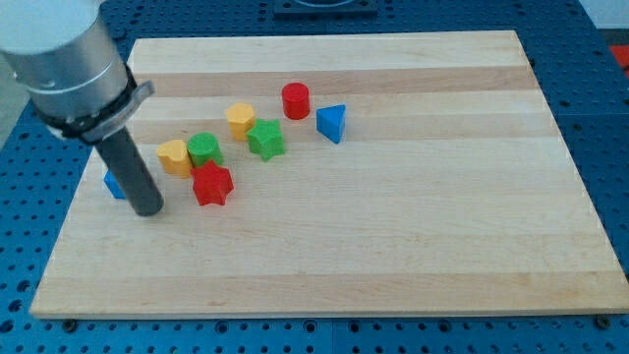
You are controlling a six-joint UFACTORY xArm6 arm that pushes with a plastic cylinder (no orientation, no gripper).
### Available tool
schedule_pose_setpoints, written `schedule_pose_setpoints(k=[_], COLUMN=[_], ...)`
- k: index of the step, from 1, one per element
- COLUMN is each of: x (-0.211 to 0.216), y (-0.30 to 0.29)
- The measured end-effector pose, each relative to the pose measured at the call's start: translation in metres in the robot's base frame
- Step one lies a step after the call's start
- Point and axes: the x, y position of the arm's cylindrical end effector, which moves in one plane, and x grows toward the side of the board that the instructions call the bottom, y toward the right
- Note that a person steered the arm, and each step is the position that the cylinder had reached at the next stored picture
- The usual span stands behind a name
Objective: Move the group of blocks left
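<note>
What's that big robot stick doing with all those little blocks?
It is a robot arm that pushes blocks across a wooden board. My tip sits at the view's left, just left of the red star and right in front of a blue block. The other blocks lie in a loose row toward the blue triangle.

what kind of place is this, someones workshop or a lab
Most likely a robotics lab bench: a wooden board sits on a blue table with a grid of holes, and my tip stands beside small toy blocks such as the red star.
</note>
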Motion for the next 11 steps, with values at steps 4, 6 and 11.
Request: schedule_pose_setpoints(k=[4, 6, 11], x=[-0.017, -0.044, -0.074], y=[0.092, 0.084, 0.028])
